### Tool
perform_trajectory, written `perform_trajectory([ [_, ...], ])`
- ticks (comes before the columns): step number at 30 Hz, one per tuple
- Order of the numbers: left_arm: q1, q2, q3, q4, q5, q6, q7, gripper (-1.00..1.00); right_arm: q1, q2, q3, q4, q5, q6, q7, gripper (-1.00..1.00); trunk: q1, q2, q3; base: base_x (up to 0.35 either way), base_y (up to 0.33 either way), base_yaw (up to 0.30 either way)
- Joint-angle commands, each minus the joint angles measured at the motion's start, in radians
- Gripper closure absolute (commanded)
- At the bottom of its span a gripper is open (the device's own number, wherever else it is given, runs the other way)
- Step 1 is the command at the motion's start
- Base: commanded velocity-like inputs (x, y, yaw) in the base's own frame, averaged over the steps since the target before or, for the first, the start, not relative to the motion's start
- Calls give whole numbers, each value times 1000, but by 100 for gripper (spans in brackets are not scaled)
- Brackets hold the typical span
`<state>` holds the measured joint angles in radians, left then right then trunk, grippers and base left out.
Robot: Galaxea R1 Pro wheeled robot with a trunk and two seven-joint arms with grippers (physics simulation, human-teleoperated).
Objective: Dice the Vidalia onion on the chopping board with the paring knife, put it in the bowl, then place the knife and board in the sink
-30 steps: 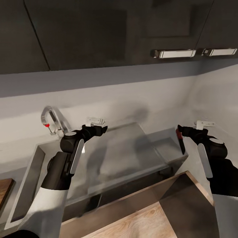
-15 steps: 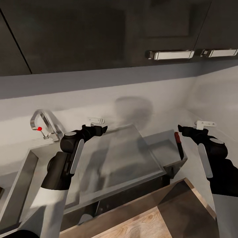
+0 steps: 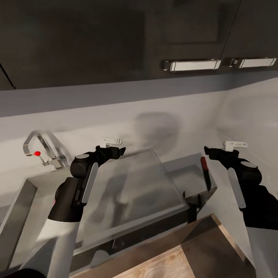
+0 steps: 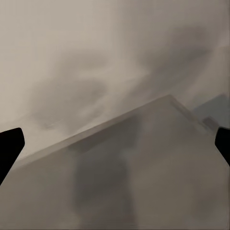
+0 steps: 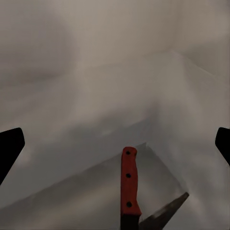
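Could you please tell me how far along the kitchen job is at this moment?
I can't tell how early or late a stage this is. Done: the dicing can't be judged from here. In hand: the right claw is open, and the knife stands blade-down just beside it, ungripped, at the right end of the sink. The left claw is open over the sink. Left: I can't say how much of the job, which runs from getting the onion out of the sink, dicing it and filling the bowl to knife and board into the sink.

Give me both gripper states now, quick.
Left gripper: open, holding nothing.
Right gripper: open; the paring knife hangs just below it, between the spread fingers, not gripped.
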<state>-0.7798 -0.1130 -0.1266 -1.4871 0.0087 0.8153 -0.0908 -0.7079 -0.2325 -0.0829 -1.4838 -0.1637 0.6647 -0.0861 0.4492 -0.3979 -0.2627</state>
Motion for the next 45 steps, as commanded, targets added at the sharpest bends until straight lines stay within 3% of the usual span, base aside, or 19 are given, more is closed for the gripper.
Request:
perform_trajectory([
  [1, -1, 0, 1, -1, 1, 5, -3, -100, -1, -1, 3, -1, -10, 4, -9, -100, 1, -2, -2, 83, -102, 0],
  [28, -1, 0, 1, 29, 1, 5, -3, -100, -1, 2, 9, 3, -10, 3, -9, -100, 1, -2, -2, 74, -54, 18],
  [45, -1, 0, 1, 33, 1, 5, -3, -100, -20, 1, 3, 241, -8, 1, -15, -100, 1, -2, -2, 12, -8, 0],
])
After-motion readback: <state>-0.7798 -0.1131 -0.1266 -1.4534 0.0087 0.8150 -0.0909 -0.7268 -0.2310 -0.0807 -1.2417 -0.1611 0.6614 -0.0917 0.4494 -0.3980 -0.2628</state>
